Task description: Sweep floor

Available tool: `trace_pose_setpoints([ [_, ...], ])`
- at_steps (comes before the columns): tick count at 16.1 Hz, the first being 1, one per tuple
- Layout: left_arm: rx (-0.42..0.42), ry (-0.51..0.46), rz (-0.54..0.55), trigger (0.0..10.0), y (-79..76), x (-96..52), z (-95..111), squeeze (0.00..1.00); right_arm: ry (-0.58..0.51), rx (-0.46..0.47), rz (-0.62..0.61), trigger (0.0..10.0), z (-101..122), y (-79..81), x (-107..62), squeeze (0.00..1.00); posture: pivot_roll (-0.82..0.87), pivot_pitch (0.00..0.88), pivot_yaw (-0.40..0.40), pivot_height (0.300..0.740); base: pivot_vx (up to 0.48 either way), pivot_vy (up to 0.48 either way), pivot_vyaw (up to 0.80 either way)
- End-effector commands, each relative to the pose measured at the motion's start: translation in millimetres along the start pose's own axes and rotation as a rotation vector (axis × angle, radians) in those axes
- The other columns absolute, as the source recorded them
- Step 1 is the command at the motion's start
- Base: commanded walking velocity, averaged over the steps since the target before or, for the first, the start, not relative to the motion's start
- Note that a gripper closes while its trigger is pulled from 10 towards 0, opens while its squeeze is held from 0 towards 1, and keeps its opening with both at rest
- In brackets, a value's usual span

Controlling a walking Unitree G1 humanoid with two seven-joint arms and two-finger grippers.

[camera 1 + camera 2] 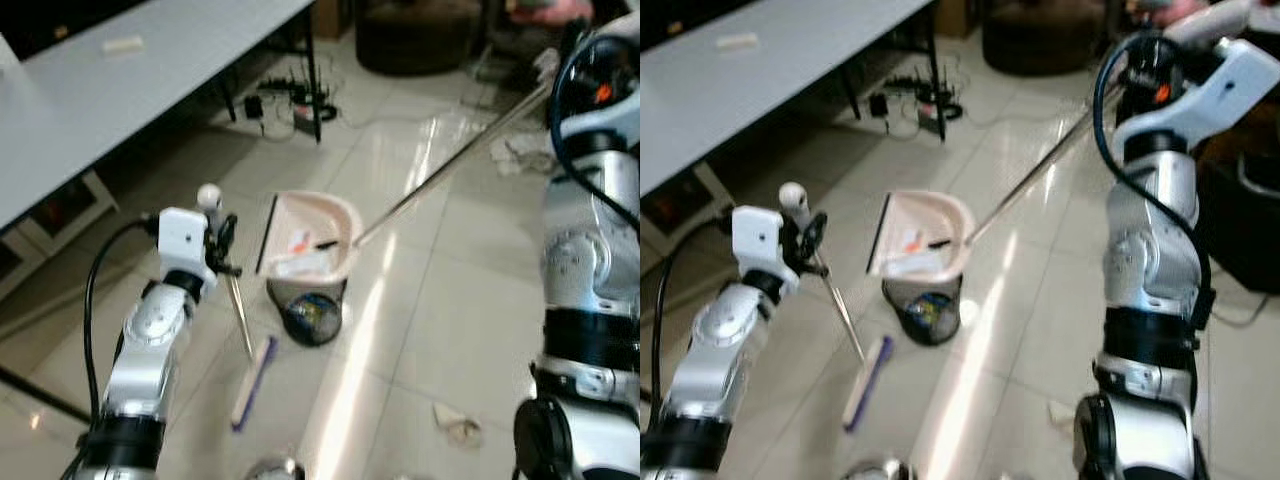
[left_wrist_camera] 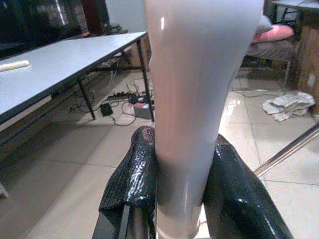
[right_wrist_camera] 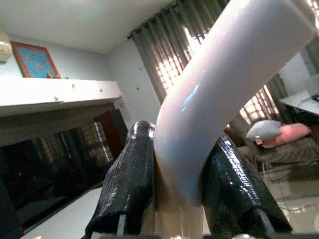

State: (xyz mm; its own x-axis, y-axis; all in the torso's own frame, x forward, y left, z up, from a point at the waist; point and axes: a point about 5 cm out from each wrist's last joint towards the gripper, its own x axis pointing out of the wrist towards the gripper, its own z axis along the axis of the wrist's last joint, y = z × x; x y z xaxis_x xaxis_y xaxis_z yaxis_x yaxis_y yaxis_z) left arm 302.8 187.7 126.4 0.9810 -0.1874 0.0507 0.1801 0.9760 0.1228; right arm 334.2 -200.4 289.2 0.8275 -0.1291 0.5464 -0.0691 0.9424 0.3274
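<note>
2 tools clamped: left tool (image 2: 182, 199) on broom handle (image 2: 199, 99), right tool (image 3: 182, 194) on dustpan handle (image 3: 224, 84).

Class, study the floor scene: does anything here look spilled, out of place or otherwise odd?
Yes. Crumpled paper scraps lie loose on the tiles near the robot's right side, and another crumpled heap sits farther off. The dustpan, holding litter, is raised and tilted above the waste bin, so its contents look about to be tipped in.

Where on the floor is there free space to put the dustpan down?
Bare tiles lie right of the bin, toward the right arm, and between the table and dustpan. Crowded: around the broom, bin, cables and paper scraps.
</note>
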Motion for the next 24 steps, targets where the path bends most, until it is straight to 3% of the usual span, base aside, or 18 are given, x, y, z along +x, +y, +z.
trace_pose_setpoints([
  [1, 0.029, -0.036, 0.016, 10.0, 7.6, 1.6, 9, 0.00, -0.039, 0.051, 0.035, 10.0, 6, 12.0, 1.8, 0.00, 0.05, 0.061, 0.097, 0.740, 0.398, 0.000, 0.00],
  [8, 0.037, -0.031, 0.006, 10.0, 7.0, -0.1, 8, 0.00, -0.055, 0.053, 0.021, 10.0, 11, 5.4, 0.4, 0.00, 0.05, 0.064, 0.094, 0.740, 0.398, 0.000, 0.00],
  [13, 0.031, -0.010, 0.014, 10.0, 9.3, -7.3, 2, 0.00, -0.022, 0.056, 0.049, 10.0, 5, 11.0, -5.1, 0.00, 0.03, 0.050, 0.083, 0.740, 0.393, 0.000, 0.00],
  [20, 0.028, 0.028, 0.017, 10.0, 11.9, -13.7, -5, 0.00, -0.015, 0.031, 0.071, 10.0, 4, 15.4, -3.7, 0.00, 0.04, 0.045, 0.079, 0.740, 0.000, 0.000, 0.00],
  [24, 0.031, 0.044, -0.013, 10.0, 11.0, -17.7, -6, 0.00, -0.012, 0.007, 0.053, 10.0, 1, 10.0, -6.8, 0.00, 0.05, 0.063, 0.093, 0.740, 0.000, 0.000, 0.00],
])
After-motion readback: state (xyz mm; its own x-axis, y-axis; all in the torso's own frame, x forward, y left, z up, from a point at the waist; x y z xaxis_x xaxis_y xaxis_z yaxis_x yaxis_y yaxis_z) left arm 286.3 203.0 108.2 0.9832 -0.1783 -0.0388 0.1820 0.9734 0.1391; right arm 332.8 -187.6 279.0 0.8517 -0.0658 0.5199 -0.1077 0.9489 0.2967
